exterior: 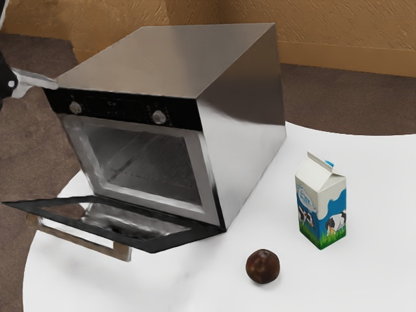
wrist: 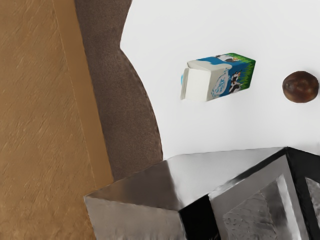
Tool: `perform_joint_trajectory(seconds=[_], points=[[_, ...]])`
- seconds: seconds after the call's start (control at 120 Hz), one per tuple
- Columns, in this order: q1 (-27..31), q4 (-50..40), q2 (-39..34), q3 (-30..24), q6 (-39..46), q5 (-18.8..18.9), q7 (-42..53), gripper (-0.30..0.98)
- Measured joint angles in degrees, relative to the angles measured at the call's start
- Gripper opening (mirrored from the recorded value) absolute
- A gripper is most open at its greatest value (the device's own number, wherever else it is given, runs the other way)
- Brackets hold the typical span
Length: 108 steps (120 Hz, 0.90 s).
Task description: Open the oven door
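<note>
"Entry one, the task's thing?"

"Door (exterior: 156, 244), dark-framed, with glass. Hinged at the foot of the oven (exterior: 240, 123), folded down in front of the opening, looking nearly level. Open, by the exterior view. Handle (exterior: 121, 251) on its outer side, underneath."

"Location of the oven?"

"On the table (exterior: 338, 279). Beside it, toward the exterior view's right: one milk carton (exterior: 322, 208), upright; one brown ball (exterior: 263, 266), nearer the camera."

"Step in hand?"

"Finishing, in my judgement: the opening looks wide enough, so the arm's work is to leave well. Ease away from the oven's top front corner first, then rise. Do not sweep down across the front; a knock could swing the door or shove the oven."

"And should more opening be wanted?"

"Press lightly from above on the door's inner face, near the free edge, well away from the hinge. Follow its arc, and stop when it resists."

"Last entry, the pincer (exterior: 51, 83)?"

"One, black-bodied with a pale tip, at the oven's upper front corner, well apart from door and handle. Width of opening: cannot be told. Held: neither door nor handle. Touching: perhaps the oven's top edge; contact uncertain."
</note>
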Motion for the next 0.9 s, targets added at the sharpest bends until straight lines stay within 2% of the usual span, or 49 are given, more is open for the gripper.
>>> perform_joint_trajectory(seconds=[0.042, 0.092, 0.133, 0.208, 0.3, 0.333, 0.4, 0.517, 0.575, 0.633, 0.775, 0.9], points=[[1.35, 2.97, 0.35, 4.61, -4.78, -2.47, -2.51, 0.66], [1.9, 4.47, -0.18, 7.07, -9.61, -4.62, -5.99, 0.66], [1.95, 4.99, -0.4, 7.62, -12.81, -6.75, -8.89, 0.66], [1.97, 5.32, -0.14, 7.68, -17.05, -12.79, -13.65, 0.66], [3.93, 5.41, 2.0, 7.51, -17.64, -18.13, -19.56, 0.66], [6.52, 5.45, 4.53, 9.2, -17.16, -18.4, -21.77, 0.66], [11.44, 5.74, 8.72, 11.06, -15.03, -16.64, -26.66, 0.66], [13.67, 6.18, 15.21, 12.49, -11.4, -14.0, -36.61, 0.66], [14.64, 6.1, 21.18, 14.43, -10.57, -15.44, -40.83, 0.67], [16.61, 4.24, 25.24, 15.29, -9.27, -19.98, -43.72, 0.66], [21.3, -0.4, 28.41, 16.98, -4.13, -27.57, -47.37, 0.66], [26.15, -0.62, 28.87, 17.38, -1.36, -30.89, -49.04, 0.67]])
